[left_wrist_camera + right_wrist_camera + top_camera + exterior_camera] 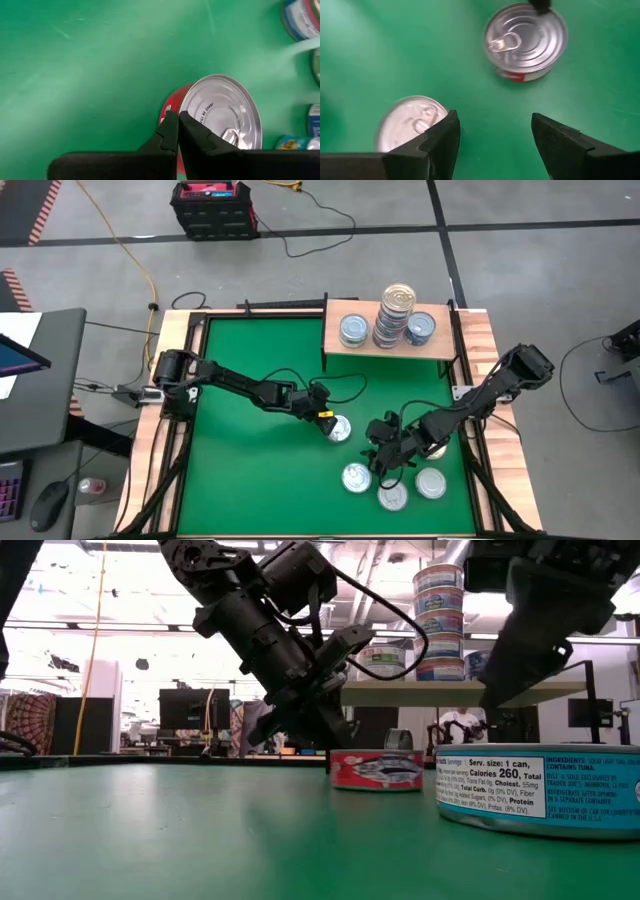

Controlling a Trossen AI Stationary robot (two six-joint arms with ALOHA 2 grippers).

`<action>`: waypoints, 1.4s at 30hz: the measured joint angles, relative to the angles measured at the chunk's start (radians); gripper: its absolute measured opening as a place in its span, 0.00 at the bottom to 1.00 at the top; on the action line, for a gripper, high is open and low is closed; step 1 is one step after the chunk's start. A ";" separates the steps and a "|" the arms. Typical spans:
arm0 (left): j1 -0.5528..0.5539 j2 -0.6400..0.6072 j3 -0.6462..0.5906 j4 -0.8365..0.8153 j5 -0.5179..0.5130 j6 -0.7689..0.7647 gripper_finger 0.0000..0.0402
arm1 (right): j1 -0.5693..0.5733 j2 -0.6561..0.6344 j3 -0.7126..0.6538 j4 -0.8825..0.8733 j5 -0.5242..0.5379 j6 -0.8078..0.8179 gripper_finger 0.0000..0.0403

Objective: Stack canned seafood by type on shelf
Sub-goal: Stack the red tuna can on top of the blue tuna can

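Observation:
A red-labelled tin (339, 428) (220, 112) with a silver pull-tab lid stands flat on the green table near its middle. My left gripper (326, 420) (177, 120) is shut, its tips at that tin's rim on the side toward the table's left. My right gripper (385, 450) (495, 142) hangs open above the mat to the tin's right, nothing between its fingers. A silver-lidded tin (410, 122) lies beside one of its fingers. The shelf (345, 352) at the far edge carries two single tins and a stack of tins (397, 315). My left gripper has its shut fingertips (170, 131) at the upper rim (186, 102) of the red-labelled tin, slanting down from the table's left. Nothing sits between the fingers. Whether the tips touch the rim, I cannot tell. The tin stands flat on the mat.
Three more tins (357, 477) (392, 497) (430, 482) lie near the front right, one with a blue label close to the low camera (540, 790). A wooden border (495, 370) frames the mat. Bare mat spreads over the left half (250, 470).

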 joint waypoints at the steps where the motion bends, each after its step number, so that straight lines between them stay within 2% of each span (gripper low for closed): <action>1: 0.005 -0.004 0.000 -0.009 0.000 0.000 0.00 | 0.000 0.000 0.000 0.009 -0.008 0.004 0.67; 5: 0.026 -0.019 -0.001 -0.046 0.004 -0.022 0.00 | 0.000 0.000 0.000 0.008 -0.028 0.026 0.67; 11: 0.074 -0.022 0.000 -0.104 0.083 -0.060 0.00 | 0.000 0.000 0.000 0.009 -0.030 0.027 0.67; 13: 0.084 -0.024 0.001 -0.135 0.062 -0.047 0.00 | 0.000 0.000 0.000 0.008 -0.031 0.035 0.67; 15: 0.085 -0.037 -0.001 -0.229 -0.023 -0.033 0.00 | 0.000 0.000 0.000 0.008 -0.032 0.043 0.67; 17: 0.081 -0.063 0.001 -0.266 -0.065 -0.007 0.00 | 0.000 0.000 0.000 0.009 -0.032 0.052 0.67; 27: 0.069 -0.170 0.003 -0.407 -0.024 0.138 0.00 | -0.014 -0.002 0.001 0.004 -0.031 0.052 0.67; 31: 0.047 -0.234 0.003 -0.472 -0.085 0.189 0.02 | -0.013 -0.002 0.001 0.007 -0.032 0.052 0.67; 35: 0.042 -0.297 0.003 -0.551 -0.097 0.274 0.14 | -0.013 -0.002 0.001 0.007 -0.039 0.052 0.67; 42: 0.042 -0.397 0.004 -0.614 -0.105 0.468 0.52 | -0.013 -0.002 0.001 0.007 -0.057 0.056 0.67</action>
